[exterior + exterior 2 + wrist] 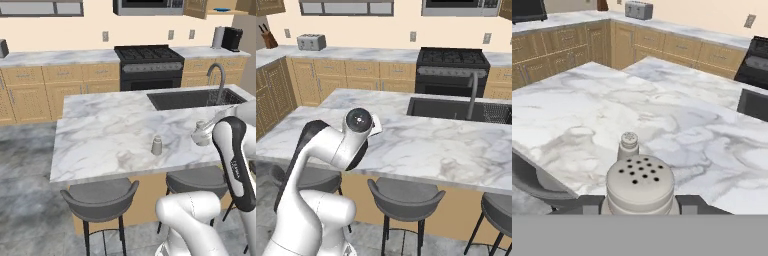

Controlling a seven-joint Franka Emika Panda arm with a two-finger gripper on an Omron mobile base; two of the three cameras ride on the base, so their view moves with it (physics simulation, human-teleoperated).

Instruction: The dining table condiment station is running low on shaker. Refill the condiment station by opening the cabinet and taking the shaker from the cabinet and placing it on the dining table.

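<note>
My gripper [201,135] is shut on a shaker [639,184], a pale cylinder whose rounded cap with several holes faces the hand camera. The dark fingertips [589,204] flank it on both sides. The held shaker [200,133] hangs low over the dining table [100,135], near its front right part, in front of the sink [192,98]; I cannot tell whether it touches the marble. A second small shaker [157,145] stands upright on the table to its left, and shows as the shaker [628,144] just beyond the held one. The cabinet [196,9] at the top right has its door open.
A curved faucet [218,80] rises by the sink. Grey stools [100,197] stand at the table's near edge. Behind are the black stove [149,65], a paper-towel roll [218,37], a coffee machine [232,38] and a toaster [311,42].
</note>
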